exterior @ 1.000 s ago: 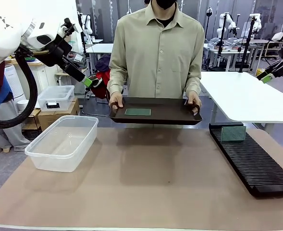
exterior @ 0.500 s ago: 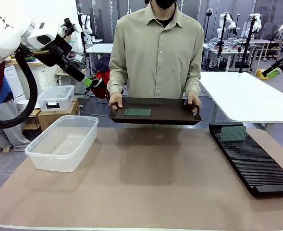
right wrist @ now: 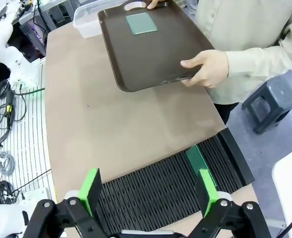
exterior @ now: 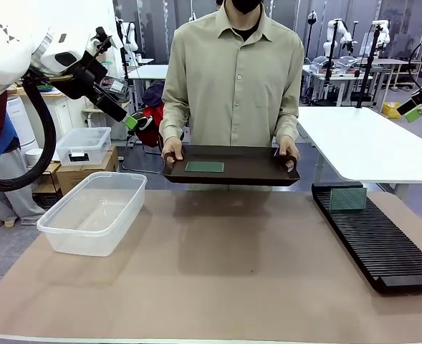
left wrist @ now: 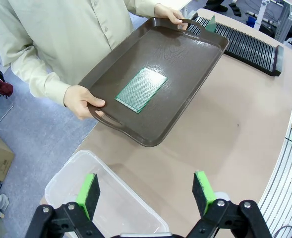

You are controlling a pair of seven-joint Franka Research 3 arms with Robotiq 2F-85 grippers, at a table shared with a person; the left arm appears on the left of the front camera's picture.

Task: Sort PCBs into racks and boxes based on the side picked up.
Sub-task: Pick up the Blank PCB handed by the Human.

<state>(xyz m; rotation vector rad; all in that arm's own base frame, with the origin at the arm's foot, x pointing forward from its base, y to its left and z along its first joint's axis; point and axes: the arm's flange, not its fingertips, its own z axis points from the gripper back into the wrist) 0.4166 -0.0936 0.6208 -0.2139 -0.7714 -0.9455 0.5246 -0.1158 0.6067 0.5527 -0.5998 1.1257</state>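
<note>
Left end effector (left wrist: 146, 183): released, high over clear tub (exterior: 82, 240), left. Right end effector (right wrist: 148, 184): released, over black rack (exterior: 382, 247). One PCB (exterior: 205, 167) flat on person's tray (exterior: 257, 165), far centre; second PCB (exterior: 347, 198) upright in rack's far end.

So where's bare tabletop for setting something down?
Free: the brown tabletop between the clear plastic tub and the long black slotted rack, this side of the person's dark brown tray. Crowded: the rack's far end, holding a green board.
</note>
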